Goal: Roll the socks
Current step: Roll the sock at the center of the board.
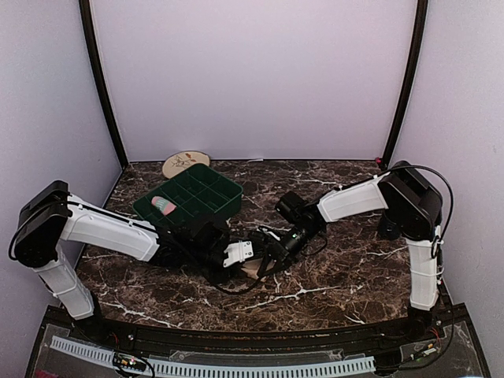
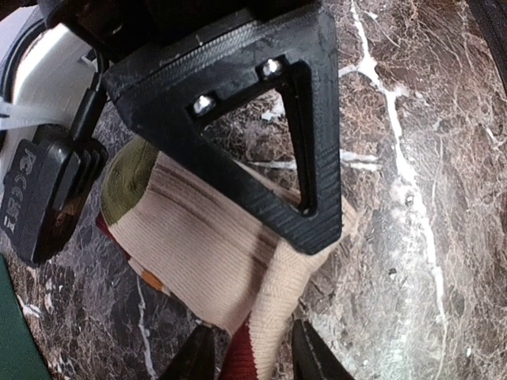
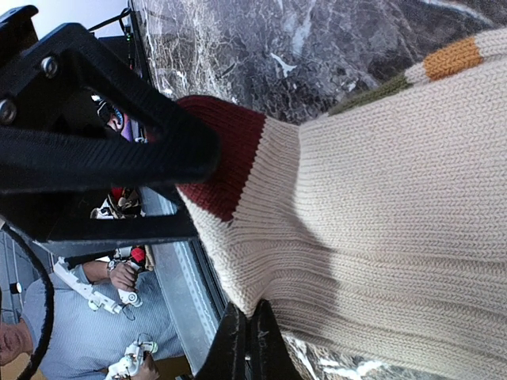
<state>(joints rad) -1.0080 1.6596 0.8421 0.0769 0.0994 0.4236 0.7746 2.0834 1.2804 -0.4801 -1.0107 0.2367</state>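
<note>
The tan sock lies crumpled on the marble table between both grippers. It is cream ribbed knit with a dark red patch and olive and orange stripes. My left gripper has its fingers on either side of a fold of the sock, and fabric fills the gap between them. My right gripper is shut, pinching the sock's ribbed edge. Both grippers meet over the sock at the table's middle, left gripper and right gripper nearly touching. The pink sock sits bunched in a compartment of the green tray.
A green divided tray stands behind the left arm, with a round beige patterned plate beyond it at the back wall. The table's front edge runs close behind the right gripper in its wrist view.
</note>
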